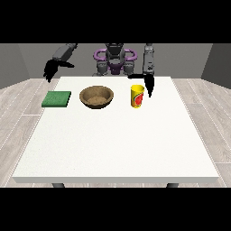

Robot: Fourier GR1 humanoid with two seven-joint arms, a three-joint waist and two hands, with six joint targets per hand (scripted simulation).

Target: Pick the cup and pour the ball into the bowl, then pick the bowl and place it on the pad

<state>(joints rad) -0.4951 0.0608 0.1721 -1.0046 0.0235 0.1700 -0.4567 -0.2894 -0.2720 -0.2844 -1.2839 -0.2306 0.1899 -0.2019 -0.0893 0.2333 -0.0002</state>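
Observation:
A yellow cup (pixel 137 96) with a red mark stands upright on the white table (pixel 117 140), right of centre at the back. I cannot see a ball inside it. A brown wooden bowl (pixel 96 97) sits to its left. A green square pad (pixel 57 99) lies flat further left. The hand at the view's right (pixel 148 84) hangs just behind and to the right of the cup, fingers pointing down and straight, thumb held out to the left above the cup's rim. The hand at the view's left (pixel 50 70) hovers off the table's back left corner, fingers relaxed, holding nothing.
The robot's torso (pixel 114 61) stands behind the table's far edge. Wooden floor surrounds the table on all sides. The front half of the table stretches towards the camera.

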